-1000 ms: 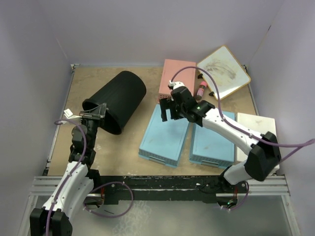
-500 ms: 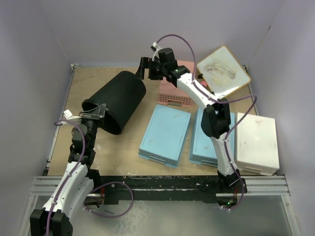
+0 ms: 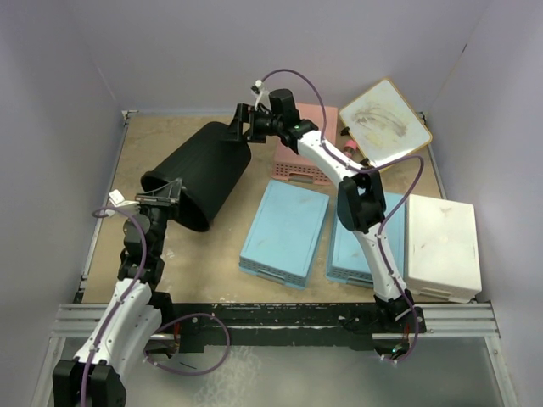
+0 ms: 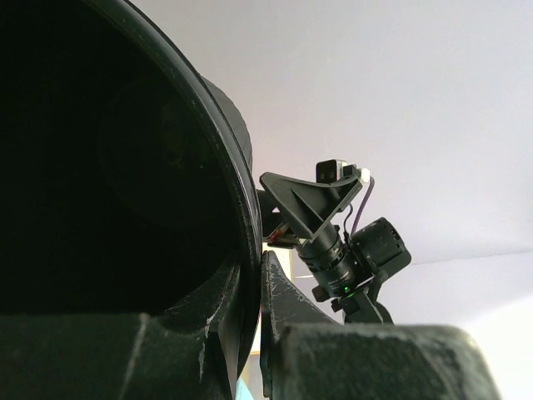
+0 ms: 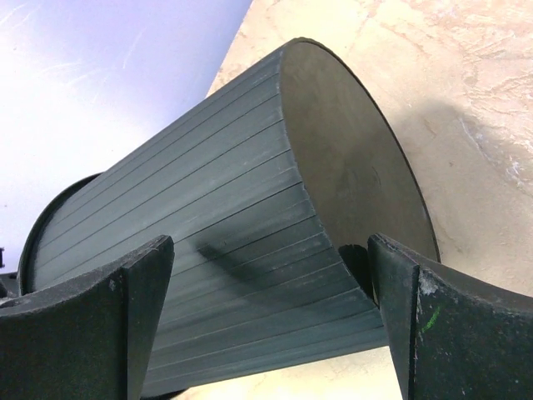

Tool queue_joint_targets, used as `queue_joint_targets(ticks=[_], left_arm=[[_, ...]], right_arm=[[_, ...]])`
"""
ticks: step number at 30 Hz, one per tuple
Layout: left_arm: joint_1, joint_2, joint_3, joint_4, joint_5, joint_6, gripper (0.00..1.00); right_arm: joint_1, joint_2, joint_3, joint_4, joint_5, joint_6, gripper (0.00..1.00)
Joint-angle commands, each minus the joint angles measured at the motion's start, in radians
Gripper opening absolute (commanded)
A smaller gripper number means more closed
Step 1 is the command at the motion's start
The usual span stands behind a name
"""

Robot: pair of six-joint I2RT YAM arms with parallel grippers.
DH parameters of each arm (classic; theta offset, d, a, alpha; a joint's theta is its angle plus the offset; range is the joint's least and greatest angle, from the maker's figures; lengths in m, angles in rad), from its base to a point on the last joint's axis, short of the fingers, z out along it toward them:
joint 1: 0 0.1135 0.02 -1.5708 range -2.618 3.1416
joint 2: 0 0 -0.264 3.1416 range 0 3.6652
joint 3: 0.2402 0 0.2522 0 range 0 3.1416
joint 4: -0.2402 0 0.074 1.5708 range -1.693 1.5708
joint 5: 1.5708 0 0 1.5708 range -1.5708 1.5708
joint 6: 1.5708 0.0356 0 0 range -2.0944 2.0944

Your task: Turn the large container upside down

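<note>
The large container (image 3: 204, 174) lies tilted on its side at the far left of the table (image 3: 225, 250), with its mouth toward the near left. The left gripper (image 3: 161, 199) is clenched on its rim — the right gripper (image 3: 240, 127), spread wide, straddles its far base end.

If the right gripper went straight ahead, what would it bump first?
Most likely the large container: its ribbed side, near the flat base, sits right ahead of the open right gripper.
</note>
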Motion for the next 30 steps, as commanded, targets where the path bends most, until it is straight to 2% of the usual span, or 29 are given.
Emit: queue_joint_targets(ticks=[1,5,11,23,30], left_arm=[[0.001,0.055,-0.061,-0.103,0.033,-0.016,0.00],[0.002,0.097,-0.078,-0.024,0.050,-0.030,0.00],[0.001,0.160,-0.089,0.090,0.064,-0.046,0.00],[0.001,0.332,-0.081,0.322,0.102,-0.022,0.00],[0.002,0.414,-0.042,0.323,0.112,0.047,0.00]], right_arm=[[0.033,-0.120,-0.015,0.116,-0.191,0.009,1.00],[0.043,-0.205,-0.076,0.157,-0.211,-0.002,1.00],[0.090,-0.246,-0.031,0.115,-0.252,-0.046,1.00],[0.138,-0.354,-0.077,0.128,-0.212,-0.092,1.00],[0.157,-0.335,-0.085,0.110,-0.218,-0.095,1.00]])
